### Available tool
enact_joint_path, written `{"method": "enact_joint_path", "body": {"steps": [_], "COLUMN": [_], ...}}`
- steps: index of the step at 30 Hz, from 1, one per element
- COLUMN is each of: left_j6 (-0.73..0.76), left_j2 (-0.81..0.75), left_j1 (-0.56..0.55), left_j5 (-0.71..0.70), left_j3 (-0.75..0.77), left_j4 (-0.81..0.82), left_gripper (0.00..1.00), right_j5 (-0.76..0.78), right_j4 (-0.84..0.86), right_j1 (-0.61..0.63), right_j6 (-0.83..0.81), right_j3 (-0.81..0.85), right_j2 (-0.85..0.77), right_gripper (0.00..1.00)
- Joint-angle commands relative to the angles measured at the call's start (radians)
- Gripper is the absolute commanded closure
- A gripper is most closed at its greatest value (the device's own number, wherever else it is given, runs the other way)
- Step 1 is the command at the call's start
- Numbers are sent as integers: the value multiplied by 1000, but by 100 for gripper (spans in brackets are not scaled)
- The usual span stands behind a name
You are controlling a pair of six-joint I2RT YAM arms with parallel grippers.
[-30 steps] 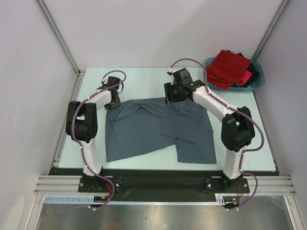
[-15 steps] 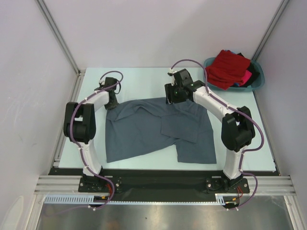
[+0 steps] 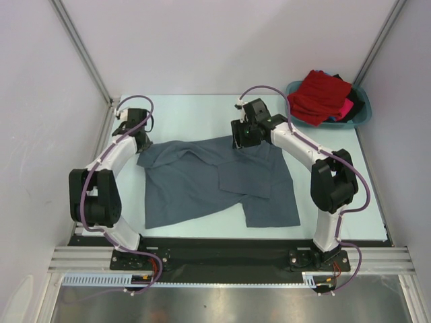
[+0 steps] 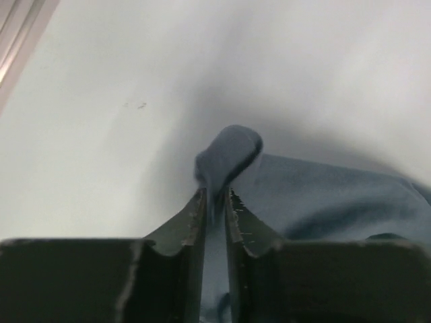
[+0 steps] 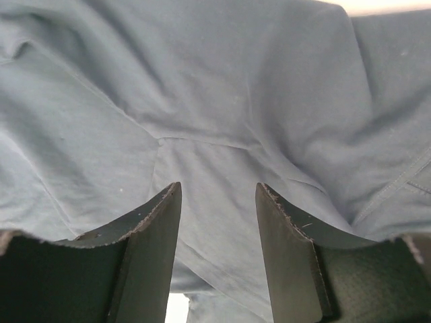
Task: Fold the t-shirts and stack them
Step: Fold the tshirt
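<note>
the left gripper [image 4: 214, 202] is pinched together on a small fold of the grey t-shirt [image 4: 323, 195]; a nub of slate-grey cloth pokes up between its two dark fingers [image 4: 188, 229]. in the overhead view this gripper sits at the shirt's far left corner, near the left edge of the pale table [image 3: 188, 111].

the right gripper [image 5: 217, 202] has its jaws apart, with wrinkled grey cloth and a seam showing in the gap. whether the fingertips touch the cloth cannot be told. from above it stands over the shirt's far edge, right of centre.

the grey t-shirt [image 3: 215, 182] lies spread and rumpled across the middle of the table, between the two arms, with one flap folded over on its right side.

at the far right corner a teal basin [image 3: 366, 116] holds a heaped red t-shirt [image 3: 323, 94], with pink cloth [image 3: 346, 108] and dark cloth [image 3: 358, 101] beside it.
</note>
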Motion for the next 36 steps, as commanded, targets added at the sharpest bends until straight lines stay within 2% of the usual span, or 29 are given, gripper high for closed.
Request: {"method": "enact_joint_path", "body": {"steps": [1,2,5,6,10,14,18,23,27,36], "left_j6": [-26,-30,-55,-56,-58,-50,-43,-24,-20,-4], "left_j2": [5,9,-1,-11,-49,-61,-75,-75,-72,-77], "left_j1": [38,42,52,52,52,52,47,39,27,12], "left_j5": [-56,-62,-103,-108,-79,39,88,120,140,142], "left_j3": [-14,-14,-18,-29,-41,-44,-61,-64,-63,-57], "left_j4": [-22,-30,-43,-40,-5,32,76,95,95,90], "left_gripper": [77,61,44,42,41,41,41,41,41,41], "right_j5": [-24,-23,-56,-85,-193,-300,-371,-438,-441,-428], "right_j4": [6,7,33,53,107,105,84,151,180,113], "right_j1": [3,6,8,8,9,28,58,101,124,146], "right_j6": [-15,-12,-4,1,24,41,59,136,146,150], "right_j3": [1,1,2,5,56,215,341,383,438,731], "right_j2": [-16,-8,15,22,91,220,320,386,432,669], "right_gripper": [46,46,46,46,46,47,47,46,46,50]}}
